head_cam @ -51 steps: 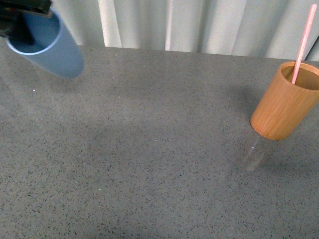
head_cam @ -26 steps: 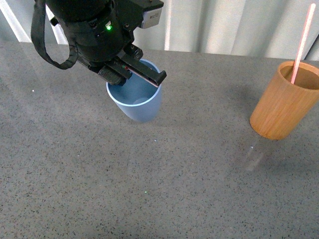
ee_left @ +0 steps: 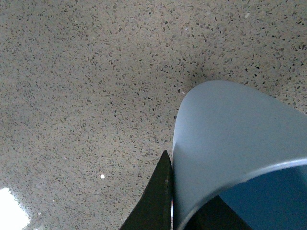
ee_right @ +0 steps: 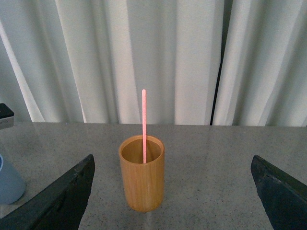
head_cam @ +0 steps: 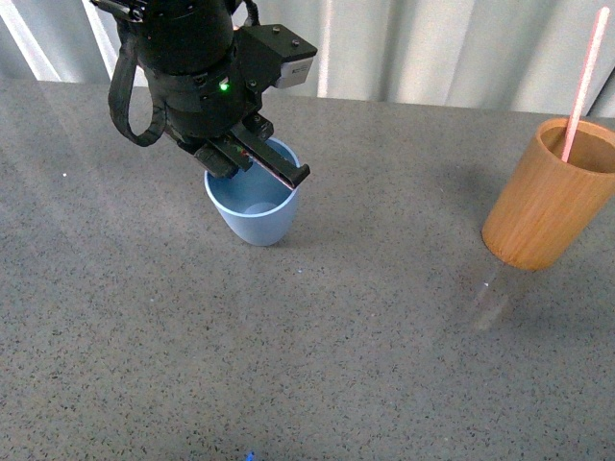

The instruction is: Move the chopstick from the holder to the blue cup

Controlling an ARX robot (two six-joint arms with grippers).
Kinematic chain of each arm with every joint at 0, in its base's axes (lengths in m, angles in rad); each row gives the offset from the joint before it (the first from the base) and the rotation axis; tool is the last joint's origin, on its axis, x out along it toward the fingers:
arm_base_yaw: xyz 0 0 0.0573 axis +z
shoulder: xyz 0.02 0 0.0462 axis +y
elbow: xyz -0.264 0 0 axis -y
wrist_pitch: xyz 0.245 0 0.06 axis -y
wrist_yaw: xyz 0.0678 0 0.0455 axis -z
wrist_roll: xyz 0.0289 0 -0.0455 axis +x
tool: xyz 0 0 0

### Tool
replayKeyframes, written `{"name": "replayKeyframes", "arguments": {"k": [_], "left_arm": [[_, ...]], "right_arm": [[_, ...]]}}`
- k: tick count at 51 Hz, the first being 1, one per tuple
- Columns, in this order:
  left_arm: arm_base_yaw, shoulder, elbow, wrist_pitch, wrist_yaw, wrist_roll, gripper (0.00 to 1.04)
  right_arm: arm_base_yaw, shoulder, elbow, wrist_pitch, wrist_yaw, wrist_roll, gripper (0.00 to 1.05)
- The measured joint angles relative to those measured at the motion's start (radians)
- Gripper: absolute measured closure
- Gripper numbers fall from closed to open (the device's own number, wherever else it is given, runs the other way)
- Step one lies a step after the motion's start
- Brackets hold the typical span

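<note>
The blue cup (head_cam: 255, 216) is pinched at its rim by the left hand (head_cam: 258, 161) and held upright, upper left of centre over the desk (head_cam: 336, 336). At the far right, the chopstick (head_cam: 584, 77) is seen standing in the holder (head_cam: 543, 206). The right hand (ee_right: 172, 160) is spread wide.

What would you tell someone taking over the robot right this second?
Left pincer: shut on the rim of the blue cup, which stands upright and looks set down on the table.
Right pincer: open, empty, facing the holder from a way off.
The chopstick stands in the holder, on the robot's right side.
Done: the cup is in place, not yet released.
Left: let go of the cup, grasp the chopstick, lift it out, drop it into the cup.
</note>
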Motion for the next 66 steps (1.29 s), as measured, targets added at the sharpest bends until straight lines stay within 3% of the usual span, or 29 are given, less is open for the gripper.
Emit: {"name": "replayKeyframes", "arguments": {"k": [46, 57, 66], "left_arm": [[-0.053, 0.001, -0.016, 0.009, 0.054, -0.021, 1.01], [-0.053, 0.003, -0.01, 0.02, 0.035, -0.045, 0.65], [-0.032, 0.003, -0.001, 0.034, 0.015, -0.053, 0.29]], "right_arm": [[0.0, 0.0, 0.0, 0.0, 0.0, 0.0, 0.1], [0.0, 0.0, 0.0, 0.0, 0.0, 0.0, 0.1], [0.0, 0.0, 0.0, 0.0, 0.0, 0.0, 0.1]]}}
